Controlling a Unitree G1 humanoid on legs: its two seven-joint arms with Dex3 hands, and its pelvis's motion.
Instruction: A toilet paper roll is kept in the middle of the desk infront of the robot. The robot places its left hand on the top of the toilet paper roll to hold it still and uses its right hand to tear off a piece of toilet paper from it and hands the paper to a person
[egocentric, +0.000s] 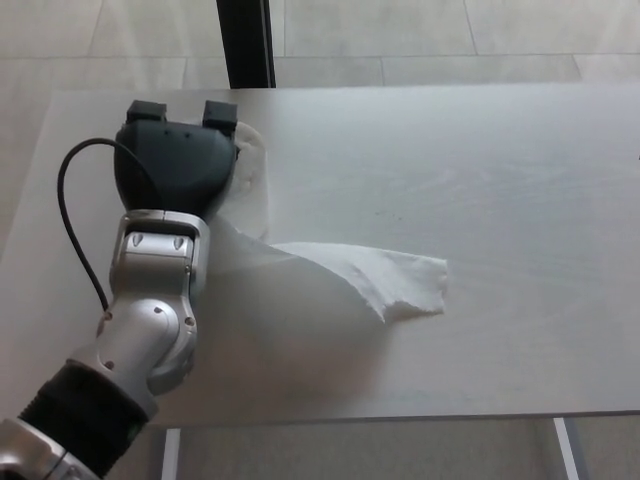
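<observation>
I have the left hand (175, 160) held level, reaching forward to the roll (250, 175) in the upper left of the frame; its black back covers nearly all of the roll, so only a white sliver shows at the hand's right edge; the fingers point away from me toward the far edge of the counter (500, 160), and I cannot tell from here how far they are spread or whether they curl over the roll. A loose tail (380, 275) of paper runs from under the hand down and right toward the middle of the frame, lying flat on the counter with a ragged end; it looks attached to the roll, so I judge the tear not yet made. The right hand is not in view.

To do this step well, I hold the left hand steady against the roll, without sliding, so the roll cannot turn or skid when the pull comes; I bring the right hand in from the right side of the frame, low over the counter, and pinch the tail near its free end; then I pull sharply sideways, away from the roll, rather than upward, so the sheet parts instead of unrolling more; the risk is the roll spinning and feeding paper.
</observation>
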